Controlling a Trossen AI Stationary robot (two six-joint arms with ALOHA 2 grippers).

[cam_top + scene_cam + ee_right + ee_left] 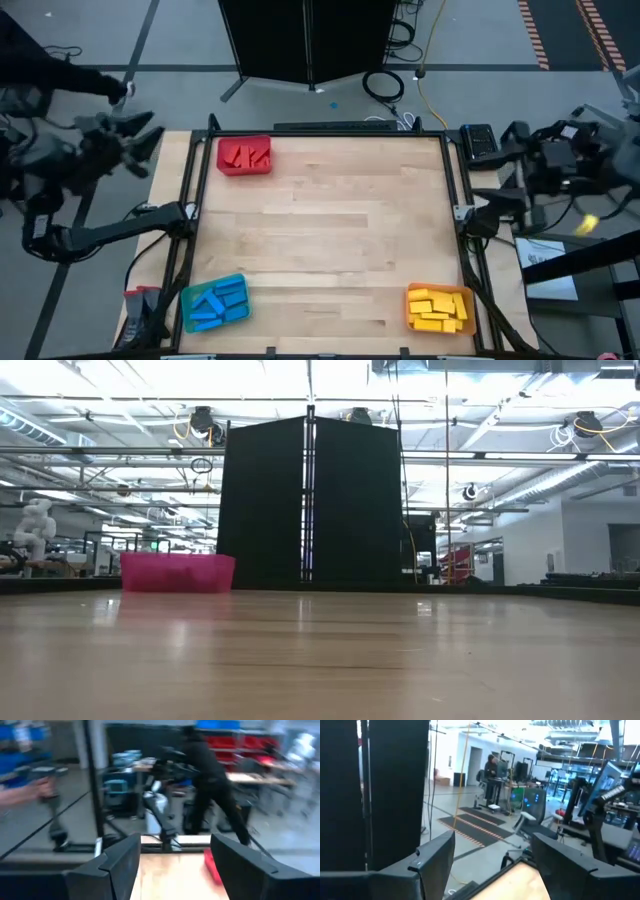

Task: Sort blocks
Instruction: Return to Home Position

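Jaws, left and right, gape empty beside the table (330, 230).

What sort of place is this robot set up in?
Probably a large robotics lab or workshop: exposed ceiling pipes, black-and-orange striped floor mats, and a person standing at an equipment bench.

No text, number, label, brand or sign is legible on anything seen from any of the four cameras.
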